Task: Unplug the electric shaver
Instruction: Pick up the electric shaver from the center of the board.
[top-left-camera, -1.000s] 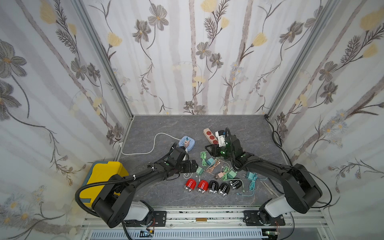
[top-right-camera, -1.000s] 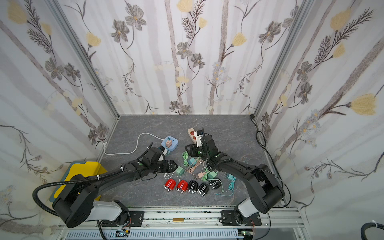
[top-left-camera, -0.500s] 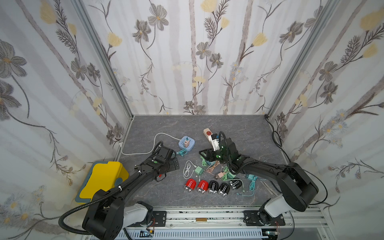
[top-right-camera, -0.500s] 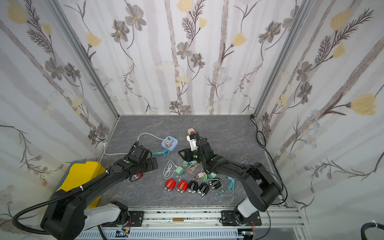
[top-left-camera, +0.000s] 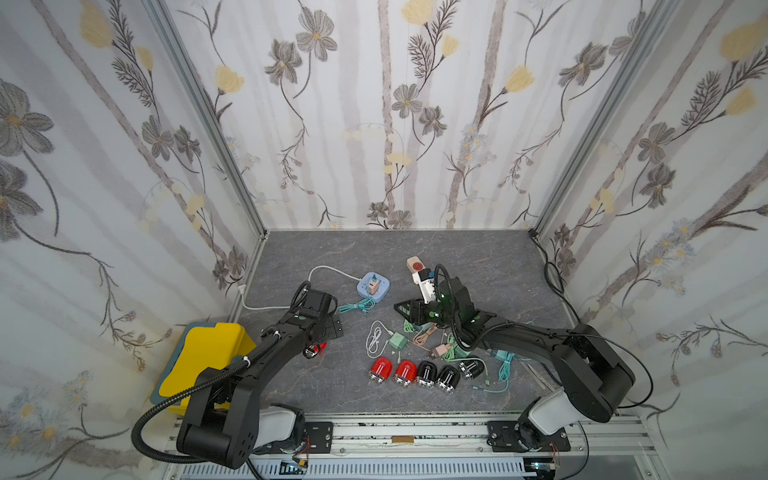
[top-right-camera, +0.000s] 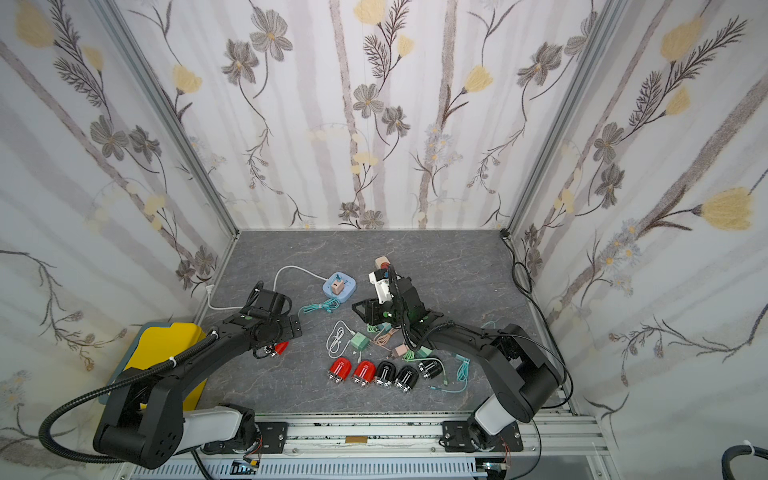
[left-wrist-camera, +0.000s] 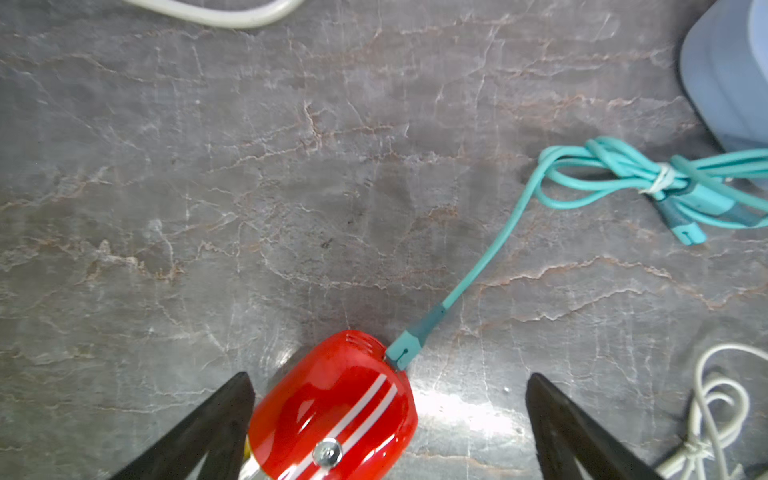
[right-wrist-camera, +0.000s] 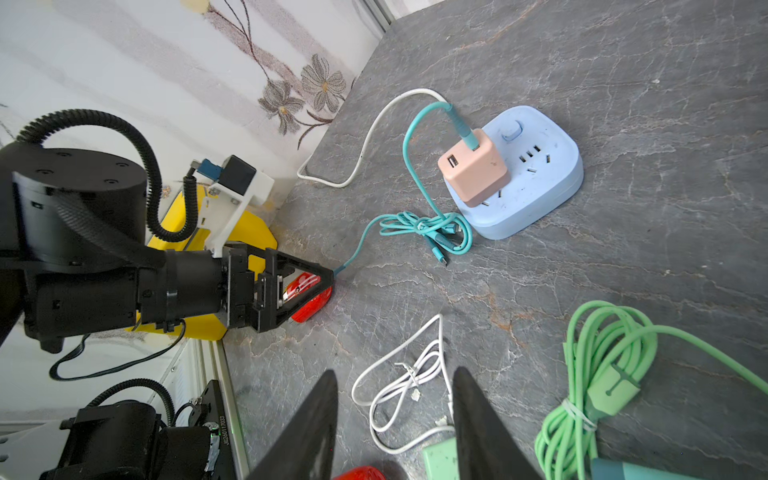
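Left gripper (left-wrist-camera: 386, 415) sits low, jaws spread wide and gripping nothing. The red shaver (left-wrist-camera: 332, 415) lies on the grey table (left-wrist-camera: 208, 166) between them, close to one finger, near the yellow box (top-left-camera: 203, 357). Its teal cable (left-wrist-camera: 490, 257) is plugged in and runs to the pink charger (right-wrist-camera: 473, 170) on the blue power strip (right-wrist-camera: 548, 183). Right gripper (right-wrist-camera: 395, 399) is half open and empty, above a white cable (right-wrist-camera: 399, 374).

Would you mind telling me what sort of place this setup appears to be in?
Probably a robot test booth rather than a home: floral-papered panels enclose a grey tabletop, the left arm and right arm are mounted on a rail, and a row of shavers lies out.
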